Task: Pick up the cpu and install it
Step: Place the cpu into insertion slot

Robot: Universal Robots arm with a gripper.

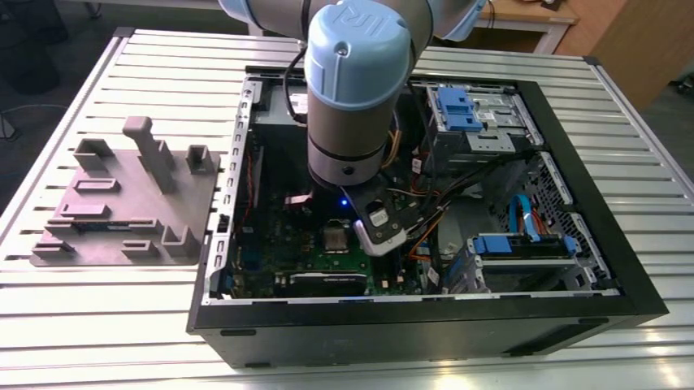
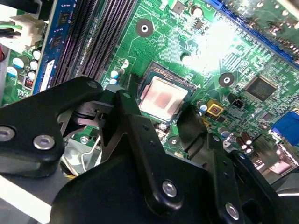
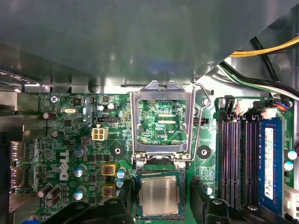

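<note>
We see the cpu (image 3: 159,196), a small flat square chip with a silver-grey metal top and thin pale rim. It lies flat in the socket of the green motherboard (image 3: 70,140). In the second wrist view, the top shows a pinkish reflection.

In the exterior view, the cpu (image 1: 336,237) is just below frame centre, inside the open black computer case (image 1: 434,329).

The black two-finger gripper (image 3: 160,198) hovers over it. Its fingers (image 3: 205,207) are apart, one on each side of the chip, neither touching it.

The silver metal load plate (image 3: 161,88) is swung open beside the socket.
</note>
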